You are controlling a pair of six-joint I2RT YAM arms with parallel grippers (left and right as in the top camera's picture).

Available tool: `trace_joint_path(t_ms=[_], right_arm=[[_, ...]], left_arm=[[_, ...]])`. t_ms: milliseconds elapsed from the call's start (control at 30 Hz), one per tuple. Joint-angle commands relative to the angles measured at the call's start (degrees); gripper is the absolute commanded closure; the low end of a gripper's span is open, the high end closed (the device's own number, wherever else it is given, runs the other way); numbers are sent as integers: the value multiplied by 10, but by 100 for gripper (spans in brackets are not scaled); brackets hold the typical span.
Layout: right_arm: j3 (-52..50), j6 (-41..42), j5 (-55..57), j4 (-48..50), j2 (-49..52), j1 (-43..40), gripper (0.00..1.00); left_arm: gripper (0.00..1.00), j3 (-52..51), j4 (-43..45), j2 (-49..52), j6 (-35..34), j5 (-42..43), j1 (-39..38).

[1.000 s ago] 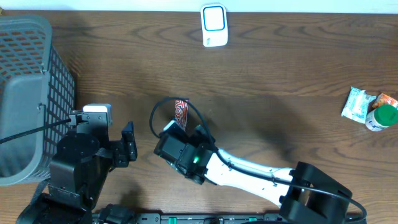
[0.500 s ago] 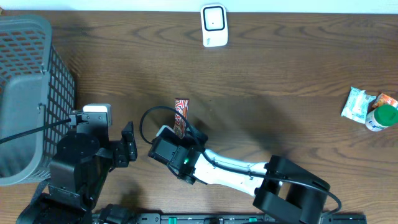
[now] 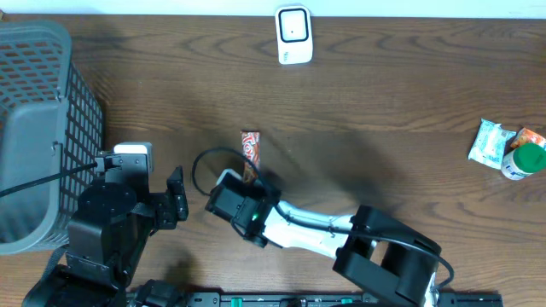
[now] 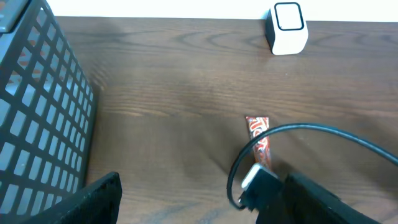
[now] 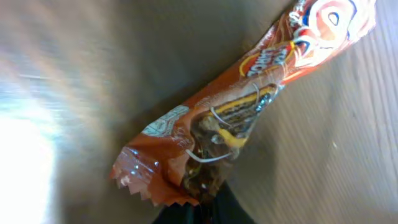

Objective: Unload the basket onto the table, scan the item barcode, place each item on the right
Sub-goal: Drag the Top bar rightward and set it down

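I am clenching my right pincer on the near, crimped end of the chocolate bar. In the right wrist view the orange-red wrapper is stretching away from my dark fingertips and slanting up to the right across the wood grain. Whether the bar is lying flat or lifting off the wood, I cannot tell.

The white barcode scanner is standing at the far edge of the wooden table, its window facing up. The chocolate bar is lying well on my side of the scanner and a little to its left, with its long axis pointing roughly away from me and its far end well apart from the scanner. My right arm's black cable is looping over the wood just beside the bar.

My left pincer is hanging released, fingers spread wide with nothing between them, farther left of the scanner than the bar and nearer to me.

A grey mesh basket is sitting far to the scanner's left. Far to the scanner's right, a pale snack packet and a green-capped bottle are resting just beside each other.
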Motion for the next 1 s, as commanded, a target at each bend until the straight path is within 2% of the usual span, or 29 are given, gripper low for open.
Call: trace_joint_path(t_ms=[0, 200, 400, 600, 667, 833, 967], right_arm=[[26, 48, 39, -32, 3, -17, 99], [135, 73, 3, -136, -81, -33, 99], [170, 77, -37, -189, -188, -41, 99], [169, 181, -71, -295, -205, -99, 99], [169, 195, -150, -313, -206, -121, 99], [169, 151, -506, -319, -206, -193, 99], [169, 57, -775, -329, -206, -259, 99]], left_arm=[[17, 8, 0, -1, 1, -5, 0], [17, 8, 0, -1, 1, -5, 0], [17, 8, 0, -1, 1, -5, 0], [17, 8, 0, -1, 1, -5, 0], [17, 8, 0, -1, 1, -5, 0], [17, 8, 0, -1, 1, -5, 0], [17, 8, 0, -1, 1, -5, 0]])
